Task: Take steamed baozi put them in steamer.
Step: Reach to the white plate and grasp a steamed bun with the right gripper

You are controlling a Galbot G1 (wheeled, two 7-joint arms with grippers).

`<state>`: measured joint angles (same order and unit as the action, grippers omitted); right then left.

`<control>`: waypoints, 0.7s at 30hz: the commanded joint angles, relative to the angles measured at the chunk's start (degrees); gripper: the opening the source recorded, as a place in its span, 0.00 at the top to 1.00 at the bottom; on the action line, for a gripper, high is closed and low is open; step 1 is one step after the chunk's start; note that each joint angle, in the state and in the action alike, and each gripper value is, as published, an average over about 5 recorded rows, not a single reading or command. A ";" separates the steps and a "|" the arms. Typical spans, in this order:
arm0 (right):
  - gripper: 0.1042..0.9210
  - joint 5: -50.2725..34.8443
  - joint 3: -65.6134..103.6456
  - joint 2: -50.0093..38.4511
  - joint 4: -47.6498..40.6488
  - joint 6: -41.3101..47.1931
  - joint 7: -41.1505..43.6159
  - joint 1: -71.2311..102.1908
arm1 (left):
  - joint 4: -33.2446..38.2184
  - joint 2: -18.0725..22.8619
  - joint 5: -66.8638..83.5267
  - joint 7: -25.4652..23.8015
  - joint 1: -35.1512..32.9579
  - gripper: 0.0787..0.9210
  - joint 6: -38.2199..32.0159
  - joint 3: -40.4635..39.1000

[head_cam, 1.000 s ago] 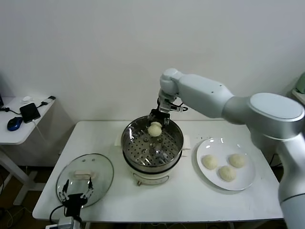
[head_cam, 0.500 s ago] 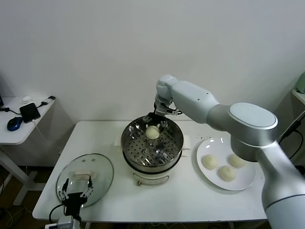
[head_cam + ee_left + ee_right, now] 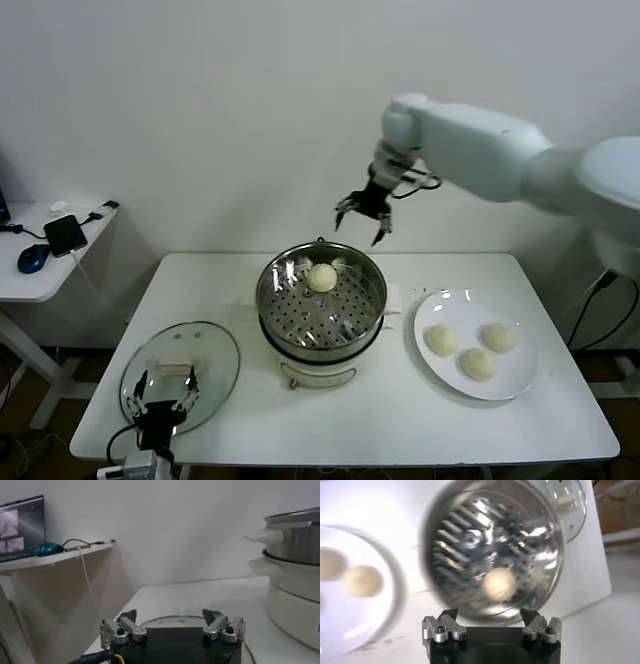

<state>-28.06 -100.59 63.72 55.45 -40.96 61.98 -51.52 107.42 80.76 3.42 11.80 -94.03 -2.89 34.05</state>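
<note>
1. Your right gripper point(image 3: 362, 222) hangs in the air above the far rim of the steamer point(image 3: 320, 305), jaws spread wide and grasping nothing. Judged from this, it has let go of its load and is clear of the pot.
2. One bun in the steamer point(image 3: 322, 277) sits on the perforated tray, toward the far side. That placement leaves the near part of the tray free for more buns.
3. Three buns on the plate point(image 3: 476, 348) lie together near the desk's right edge, on a white plate point(image 3: 436, 308) just beside the steamer. They are within short reach of your right arm, which suits a repeat pick.
4. The glass lid point(image 3: 180, 372) lies flat at the near left corner of the desk, well apart from the pot, so the opening is unobstructed.
5. Your left gripper point(image 3: 160, 410) is parked over that lid, jaws released and empty.
6. Assessment: one of four buns is in place; the next pick should come from the plate.
</note>
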 commanded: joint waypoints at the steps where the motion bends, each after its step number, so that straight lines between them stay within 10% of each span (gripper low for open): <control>1: 0.12 -9.67 -20.52 -18.35 18.26 36.45 -4.98 -13.48 | 0.11 -0.10 -0.05 -0.05 0.09 0.12 -0.07 -0.11; 10: 0.12 -13.30 -21.02 -26.55 31.01 56.59 -14.36 -7.47 | 0.01 -0.08 0.06 -0.12 0.46 0.12 0.02 -0.43; 21: 0.12 -10.29 -2.79 -23.10 23.07 62.81 -18.41 15.40 | 0.24 0.16 -0.33 -0.08 -0.38 0.12 -0.25 -0.56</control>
<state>-38.10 -108.47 43.02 77.41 10.88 47.03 -45.58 107.65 80.92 3.17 11.73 -94.50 -3.15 33.52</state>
